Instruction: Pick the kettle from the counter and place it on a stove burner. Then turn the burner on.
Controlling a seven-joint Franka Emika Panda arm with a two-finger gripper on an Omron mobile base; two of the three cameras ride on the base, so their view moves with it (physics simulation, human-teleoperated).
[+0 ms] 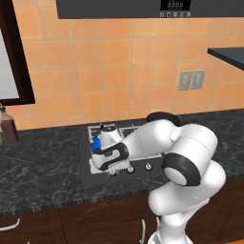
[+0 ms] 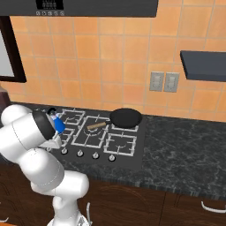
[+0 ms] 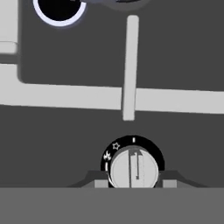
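Since the kettle (image 2: 58,125) already sits on the front-left stove burner (image 1: 97,164), off the table (image 1: 43,167), you have only the burner left to light; your jaws look closed narrowly either side of the knob (image 3: 133,169), its pointer upright, apparently unturned.

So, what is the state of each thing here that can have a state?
kettle: upright, on the left side of the cooktop.
knob: its bar points at the plain tick, not at the flame marks.
claw: closed on the knob.
pan: upright, at the back of the cooktop.
bottle: standing on the counter.
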